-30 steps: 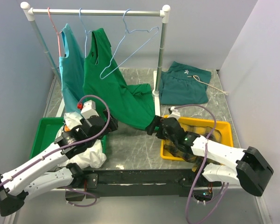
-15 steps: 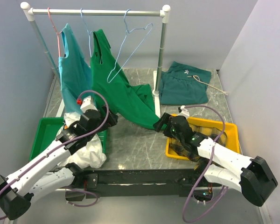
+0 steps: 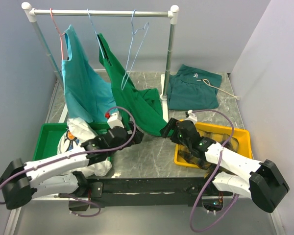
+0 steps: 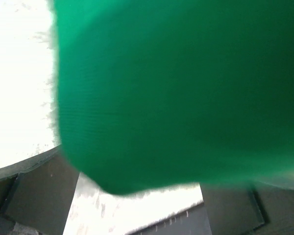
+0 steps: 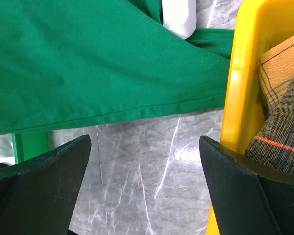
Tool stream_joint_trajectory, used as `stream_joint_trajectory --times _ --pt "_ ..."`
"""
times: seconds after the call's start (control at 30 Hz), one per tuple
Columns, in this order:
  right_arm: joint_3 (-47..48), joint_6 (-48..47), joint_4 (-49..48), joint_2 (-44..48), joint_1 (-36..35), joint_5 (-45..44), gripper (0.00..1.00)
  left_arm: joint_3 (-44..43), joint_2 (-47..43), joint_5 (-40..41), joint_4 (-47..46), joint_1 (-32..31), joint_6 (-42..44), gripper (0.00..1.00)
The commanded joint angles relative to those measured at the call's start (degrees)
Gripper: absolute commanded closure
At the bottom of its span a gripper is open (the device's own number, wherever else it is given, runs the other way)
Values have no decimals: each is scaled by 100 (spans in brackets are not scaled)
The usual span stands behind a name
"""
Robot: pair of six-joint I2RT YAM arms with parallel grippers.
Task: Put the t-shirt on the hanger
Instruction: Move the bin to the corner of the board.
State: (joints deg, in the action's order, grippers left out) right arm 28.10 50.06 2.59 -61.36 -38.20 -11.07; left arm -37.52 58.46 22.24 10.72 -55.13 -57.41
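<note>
In the green tray (image 3: 45,133), the t-shirt (image 3: 83,128) is seen lying left of the nearer left tool (image 3: 136,136), its jaws apart.

inventory, by kind:

- clothes rack (image 3: 103,13): 1, with 2 upright posts.
- wire hangers on the rail: 3, namely 1 pink-red hanger (image 3: 59,29), 1 blue hanger (image 3: 94,27) carrying a garment, and 1 bare light-blue hanger (image 3: 135,41).
- hanging shirts: 2, namely 1 teal shirt (image 3: 81,83) and 1 green shirt (image 3: 137,103).
- garments off the rail: 3, namely 1 white t-shirt (image 3: 81,129), 1 folded teal-green garment (image 3: 192,90), and 1 plaid cloth (image 5: 284,98).
- trays: 2, namely 1 green tray (image 3: 46,137) and 1 yellow tray (image 3: 237,137).
- robot arms: 2, namely left arm (image 3: 54,166) and right arm (image 3: 235,161).
</note>
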Motion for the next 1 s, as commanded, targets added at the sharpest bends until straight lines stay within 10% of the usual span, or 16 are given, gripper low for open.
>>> stream_joint_trajectory --times 0.0,0.33,0.43,0.63,0.97 --pt "38 -181 752 -104 84 -308 0 227 481 1226 -1037 -94 -929 4" --pt "56 -102 769 -86 75 -361 0 -246 2318 1546 -3041 -94 -763 1" --pt "29 -76 726 -130 75 -352 0 -353 2644 1862 -3128 -94 -833 22" --pt "64 -67 708 -288 75 -361 0 -581 2715 2328 -3112 73 -596 98" --pt "143 -67 831 -165 84 -501 0 -221 1047 2426 -2549 1074 -122 99"
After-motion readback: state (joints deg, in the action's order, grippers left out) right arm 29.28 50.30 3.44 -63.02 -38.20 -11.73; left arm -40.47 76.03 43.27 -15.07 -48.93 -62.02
